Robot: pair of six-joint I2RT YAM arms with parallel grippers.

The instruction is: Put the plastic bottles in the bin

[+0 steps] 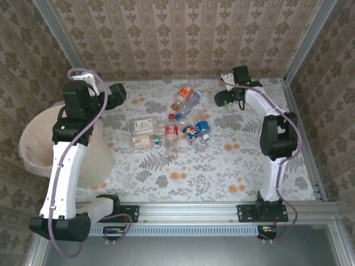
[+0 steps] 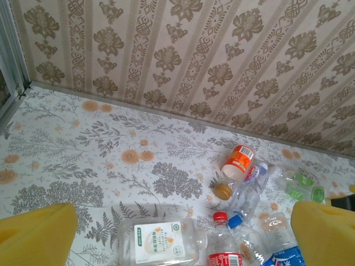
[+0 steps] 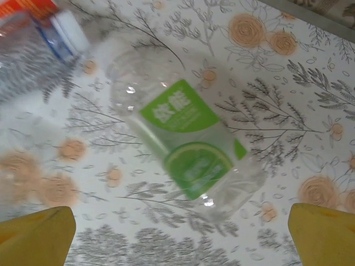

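One green-label bottle [image 3: 186, 141] mid-frame, ahead of right gripper [image 3: 180, 235], jaws spread; long axis upper-left to lower-right. Left gripper [image 1: 115, 93], also spread, farther off.

Green-label bottle [image 3: 188, 147]: clear, glossy, smooth plastic. Bin [image 1: 99, 158]: matt. Tabletop [image 1: 222, 172]: matt floral print. Near rail [image 1: 188, 209]: brushed metal.

Floral tablecloth [image 1: 222, 166], damask wallpaper [image 1: 183, 33], aluminium front rail [image 1: 194, 210]

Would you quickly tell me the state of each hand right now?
Left hand: open, holding nothing.
Right hand: open, holding nothing; green-labelled bottle lies below it.
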